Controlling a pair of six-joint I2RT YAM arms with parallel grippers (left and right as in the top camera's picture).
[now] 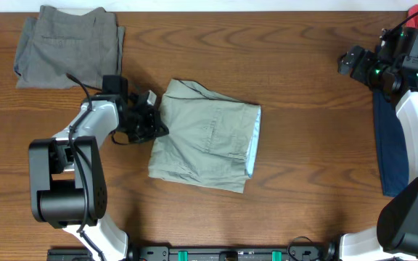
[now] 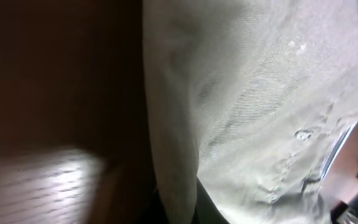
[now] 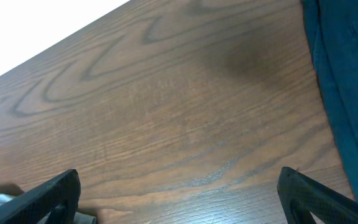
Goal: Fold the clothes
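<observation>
Three garments lie on my wooden table (image 1: 303, 188): pale khaki-green shorts (image 1: 205, 141) folded near the middle, grey shorts (image 1: 67, 47) folded at the far left corner, and a navy garment (image 1: 390, 156) along the right edge, partly hidden under the right arm. I can make out no lettering on any of them. My left wrist view is smeared: khaki cloth fills its right side and dark wood its left, with dark fingertips showing at the bottom edge. From overhead the left arm is bent at the elbow, with the left gripper (image 1: 153, 116) at the khaki shorts' left edge; whether it pinches the cloth I cannot tell. The right gripper (image 3: 180, 198) hovers over bare wood beside the navy garment, its fingers (image 3: 48, 196) spread wide and holding nothing.
</observation>
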